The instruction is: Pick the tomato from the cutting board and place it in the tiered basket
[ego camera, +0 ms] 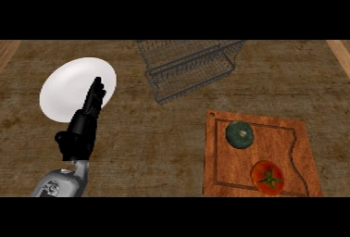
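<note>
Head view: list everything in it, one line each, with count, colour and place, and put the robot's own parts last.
Wooden cutting board: one, reddish brown, lower right of the counter.
Red round tomato: one, red with a green stem, on the board's near end.
Dark green round vegetable: one, dark green, on the board's far end, apart from the tomato.
Wire tiered basket: one, dark grey, far centre of the counter.
White round plate: one, white, far left, partly behind the left hand.
Wooden counter: one, brown, under everything.
Left hand: one, black on a grey forearm, lower left, fingers straight and pointing up, resting.
Right hand: not in view.
</note>
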Robot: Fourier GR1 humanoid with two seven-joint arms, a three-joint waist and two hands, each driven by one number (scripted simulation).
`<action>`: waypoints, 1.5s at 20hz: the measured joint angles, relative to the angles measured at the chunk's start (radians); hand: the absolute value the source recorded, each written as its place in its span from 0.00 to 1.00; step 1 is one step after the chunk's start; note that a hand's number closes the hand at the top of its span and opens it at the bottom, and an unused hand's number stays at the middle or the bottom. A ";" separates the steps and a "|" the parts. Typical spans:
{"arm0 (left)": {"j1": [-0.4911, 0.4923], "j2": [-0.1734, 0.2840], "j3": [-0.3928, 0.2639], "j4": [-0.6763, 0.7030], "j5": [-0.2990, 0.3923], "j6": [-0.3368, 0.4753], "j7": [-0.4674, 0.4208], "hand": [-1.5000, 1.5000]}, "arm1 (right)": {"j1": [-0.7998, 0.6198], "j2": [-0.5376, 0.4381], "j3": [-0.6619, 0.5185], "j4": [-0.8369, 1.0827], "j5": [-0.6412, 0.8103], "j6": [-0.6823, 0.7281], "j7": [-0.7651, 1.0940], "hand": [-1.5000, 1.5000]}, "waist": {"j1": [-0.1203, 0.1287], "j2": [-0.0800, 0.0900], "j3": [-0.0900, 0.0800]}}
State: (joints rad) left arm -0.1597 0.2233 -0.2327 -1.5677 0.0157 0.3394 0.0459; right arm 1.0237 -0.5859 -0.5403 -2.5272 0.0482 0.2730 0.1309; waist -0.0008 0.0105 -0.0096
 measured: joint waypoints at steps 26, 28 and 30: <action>-0.006 -0.023 -0.005 0.013 -0.011 -0.006 0.002 0.50 | -0.179 -0.406 0.121 0.015 0.065 -0.158 0.426 0.00 | 0.011 -0.007 0.005; -0.005 -0.028 -0.010 0.013 -0.016 -0.003 0.004 0.50 | -0.196 -0.431 0.150 0.016 0.071 -0.175 0.472 0.00 | 0.010 -0.008 0.005; -0.014 -0.035 -0.011 0.020 -0.019 -0.001 0.003 0.50 | -0.219 -0.452 0.197 0.018 0.078 -0.201 0.513 0.00 | 0.012 -0.006 0.006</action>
State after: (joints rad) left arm -0.1739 0.1884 -0.2433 -1.5478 -0.0032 0.3383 0.0486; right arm 0.8044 -1.0383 -0.3432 -2.5090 0.1262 0.0721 0.6442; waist 0.0113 0.0041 -0.0034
